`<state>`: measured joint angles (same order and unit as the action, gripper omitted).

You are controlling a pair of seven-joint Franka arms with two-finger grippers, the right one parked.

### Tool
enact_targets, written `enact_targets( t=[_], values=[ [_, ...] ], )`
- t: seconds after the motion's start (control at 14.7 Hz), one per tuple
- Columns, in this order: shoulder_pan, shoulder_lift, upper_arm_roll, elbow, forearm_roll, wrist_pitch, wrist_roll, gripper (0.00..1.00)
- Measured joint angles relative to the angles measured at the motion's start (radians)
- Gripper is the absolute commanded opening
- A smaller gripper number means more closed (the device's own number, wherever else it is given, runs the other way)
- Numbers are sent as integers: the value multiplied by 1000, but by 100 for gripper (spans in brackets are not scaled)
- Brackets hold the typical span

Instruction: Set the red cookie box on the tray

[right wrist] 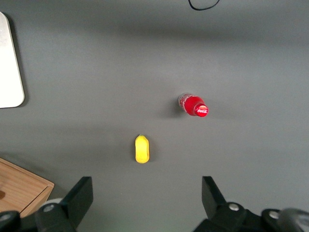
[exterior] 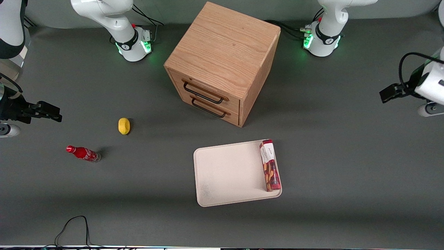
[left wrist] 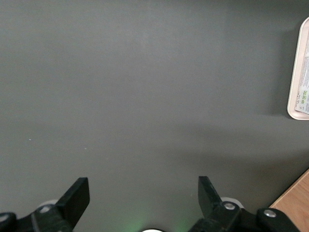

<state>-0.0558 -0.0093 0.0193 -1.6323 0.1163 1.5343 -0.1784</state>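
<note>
A: Red cookie box (exterior: 270, 165) lies flat on the tray (exterior: 229, 173), lower centre of frame, along the rim toward the working arm's end. Wooden drawer cabinet (exterior: 222, 62) stands farther up, apart.

B: Gripper (left wrist: 144, 198) wide open, empty, over bare table (left wrist: 145, 96). Risk: box sits at the edge; a bump could tip it off.

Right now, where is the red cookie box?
The red cookie box lies flat in the tray along its rim at the working arm's end; the open gripper hovers apart over bare table.
</note>
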Motion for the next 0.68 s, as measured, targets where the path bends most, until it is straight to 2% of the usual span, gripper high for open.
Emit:
enact_targets(
  t=[0.14,0.34,0.55,0.68],
  values=[
    [-46,-1,59,2,-28,5,11,100],
    [-59,1,94,1,-91,4,14,100],
    [-49,1,97,-3,-99,-6,15,100],
    [-1,1,58,-2,-99,-9,17,100]
  ],
)
